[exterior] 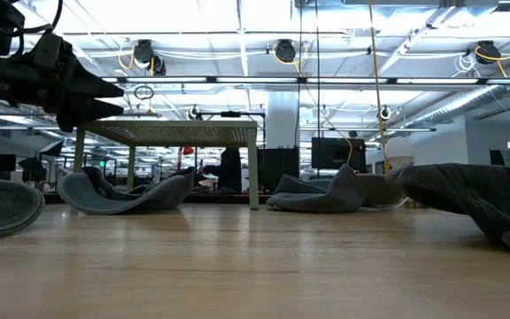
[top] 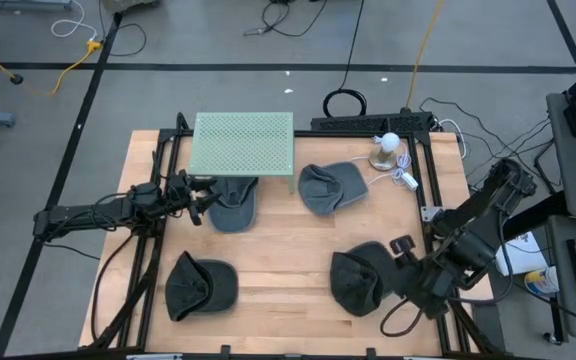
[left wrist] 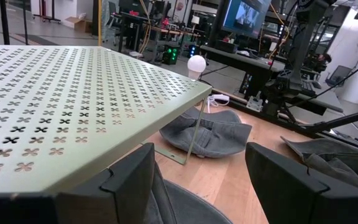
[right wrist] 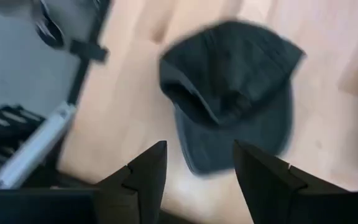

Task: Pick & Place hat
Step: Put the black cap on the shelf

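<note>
Grey caps all lie loose on the counter [top: 278, 270], none lifted yet: the left gripper [top: 200, 195], jaws spread, hovers at the cap [top: 233, 205] under the green perforated stand [top: 244, 143] at upper centre, while the right gripper [top: 400, 262], jaws parted and empty, hangs by the lower-right cap [top: 356, 277].

Left gripper [left wrist: 199, 180] fingers spread, at perforated green rack [left wrist: 61, 106] edge; grey cap [left wrist: 207, 130] under the rack's corner, white bulb [left wrist: 196, 64] behind.
</note>
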Tool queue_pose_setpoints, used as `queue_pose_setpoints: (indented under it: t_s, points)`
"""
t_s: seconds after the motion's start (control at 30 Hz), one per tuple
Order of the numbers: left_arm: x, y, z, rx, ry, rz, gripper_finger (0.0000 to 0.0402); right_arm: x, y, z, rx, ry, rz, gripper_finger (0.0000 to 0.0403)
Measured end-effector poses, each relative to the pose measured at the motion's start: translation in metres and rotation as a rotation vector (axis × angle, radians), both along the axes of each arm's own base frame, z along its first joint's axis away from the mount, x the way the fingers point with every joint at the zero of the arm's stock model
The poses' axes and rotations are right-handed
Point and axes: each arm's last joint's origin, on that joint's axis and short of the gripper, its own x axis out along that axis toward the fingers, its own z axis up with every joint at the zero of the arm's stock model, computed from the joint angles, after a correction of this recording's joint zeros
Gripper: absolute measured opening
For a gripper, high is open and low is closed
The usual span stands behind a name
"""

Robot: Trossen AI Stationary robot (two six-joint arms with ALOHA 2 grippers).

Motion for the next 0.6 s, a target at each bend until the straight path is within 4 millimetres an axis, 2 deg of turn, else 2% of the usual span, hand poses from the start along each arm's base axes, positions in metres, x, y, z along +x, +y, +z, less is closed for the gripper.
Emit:
queue_pose_setpoints:
  t_s: [0.23,0.4,0.6]
  points:
    - [0.0,0.0,0.0,0.0,0.0,0.0,0.0257,0.006,0.016,-0.041,0.052,-0.046,0.026,0.0176]
    - [0.0,0.0,0.0,0.0,0.0,0.0,0.0258,-0.004,0.018,-0.081,-0.009,0.011,0.055,0.0176]
    - [0.0,0.0,0.0,0.0,0.0,0.0,0.0258,-0.02,0.01,-0.123,-0.1,0.107,0.025,0.0176]
